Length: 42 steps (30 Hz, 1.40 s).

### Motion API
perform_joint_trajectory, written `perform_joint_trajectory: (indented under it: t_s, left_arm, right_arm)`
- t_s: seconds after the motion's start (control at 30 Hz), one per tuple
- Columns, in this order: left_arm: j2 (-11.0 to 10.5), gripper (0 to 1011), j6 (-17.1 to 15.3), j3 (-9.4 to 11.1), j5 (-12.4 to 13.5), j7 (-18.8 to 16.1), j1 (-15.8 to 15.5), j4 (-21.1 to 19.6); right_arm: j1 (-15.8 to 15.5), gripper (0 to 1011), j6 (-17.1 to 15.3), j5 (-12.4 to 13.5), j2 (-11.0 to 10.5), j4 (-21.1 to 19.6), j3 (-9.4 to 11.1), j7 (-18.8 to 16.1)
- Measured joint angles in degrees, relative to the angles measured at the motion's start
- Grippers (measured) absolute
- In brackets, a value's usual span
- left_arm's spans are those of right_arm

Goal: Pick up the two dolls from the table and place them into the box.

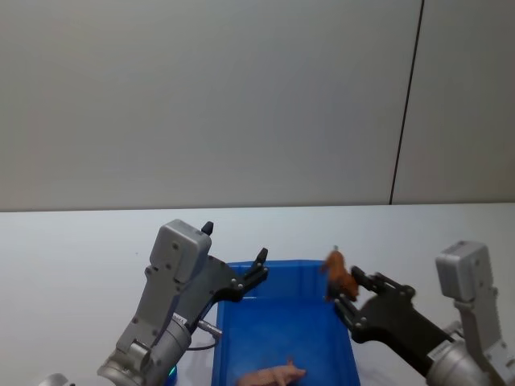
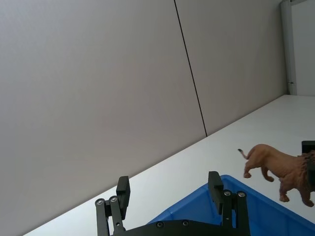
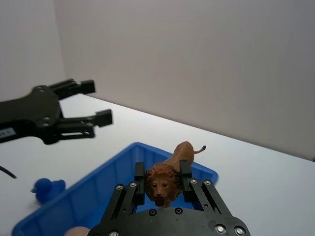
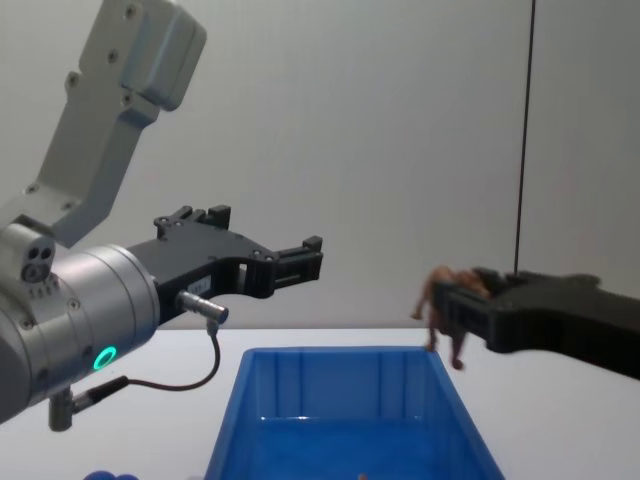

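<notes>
Over box [image 1: 278, 281], lion [image 1: 340, 278] in right tool [image 1: 347, 288]

Pretty bright and super soft light all round, no clear direction to it. The white worktop [image 1: 80, 241] around the box [image 1: 282, 281] carries no hard shadows. There's a thin sheen on the box floor in the chest view, no real glare. The black fingers [image 2: 123, 191] of the left gripper [image 2: 168, 183], just left of the box, go flat dark. The lion [image 3: 165, 179] over the box's far rim is evenly lit.

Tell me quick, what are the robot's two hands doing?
Left gripper: open, holding nothing.
Right gripper: opening, letting go of the lion.
</notes>
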State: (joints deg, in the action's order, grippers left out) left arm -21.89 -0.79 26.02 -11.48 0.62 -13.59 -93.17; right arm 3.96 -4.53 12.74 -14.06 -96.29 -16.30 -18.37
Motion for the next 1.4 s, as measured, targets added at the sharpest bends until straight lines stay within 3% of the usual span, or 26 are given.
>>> perform_joint_trajectory:
  t_s: [0.13,0.4,0.8,1.4]
  left_arm:
    - [0.0,1001,0.0,0.0,0.0,0.0,0.0,0.0]
    - [0.0,1001,0.0,0.0,0.0,0.0,0.0,0.0]
    - [0.0,1000,0.0,0.0,0.0,0.0,0.0,0.0]
    - [0.0,1001,0.0,0.0,0.0,0.0,0.0,0.0]
  right_arm:
    - [1.46,429,0.56,0.36,1.26,1.12,-0.75,-2.82]
    - [3.6,689,0.37,0.44,3.0,3.58,-1.69,-5.01]
    - [3.78,1001,-1.46,-1.0,3.19,4.17,-1.81,-1.63]
    - [-1.63,1001,-2.99,-0.77,-0.8,-1.32,0.6,9.37]
